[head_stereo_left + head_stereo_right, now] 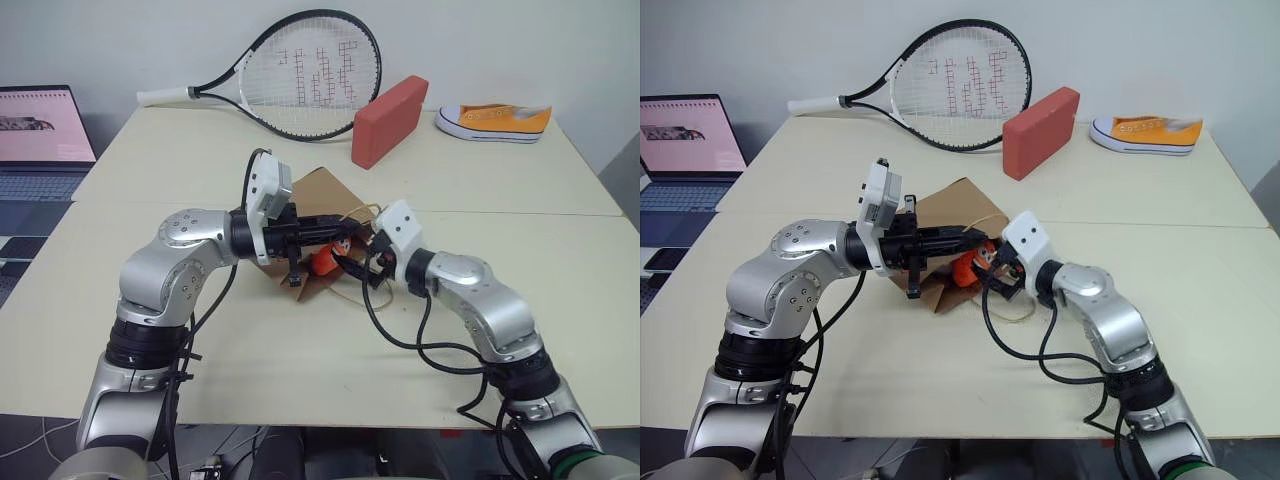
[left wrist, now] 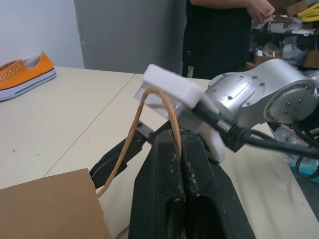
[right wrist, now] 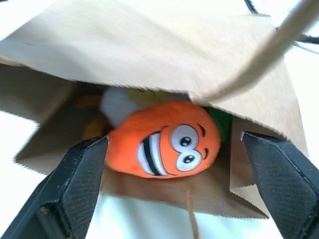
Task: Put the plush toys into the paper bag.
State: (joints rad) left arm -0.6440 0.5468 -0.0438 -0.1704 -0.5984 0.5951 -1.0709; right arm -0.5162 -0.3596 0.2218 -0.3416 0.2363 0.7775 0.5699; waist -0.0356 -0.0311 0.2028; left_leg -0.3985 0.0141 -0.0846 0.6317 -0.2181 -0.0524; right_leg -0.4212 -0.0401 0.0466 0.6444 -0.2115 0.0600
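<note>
Carrot toy (image 3: 164,144) lies inside the mouth of the paper bag (image 3: 149,50) on the table (image 1: 300,350), with the white egg toy (image 3: 117,107) tucked behind it. Right gripper (image 3: 174,174) stands spread wide before the opening, grasping nothing. Left gripper (image 2: 182,159) is clamped on the bag's cord handle (image 2: 134,134), lifting it.

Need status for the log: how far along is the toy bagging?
Nearly done. The carrot toy lies inside the paper bag, with the egg toy behind it. The left gripper holds the bag's handle; the right gripper is open at the mouth. Left: withdraw and release.
</note>
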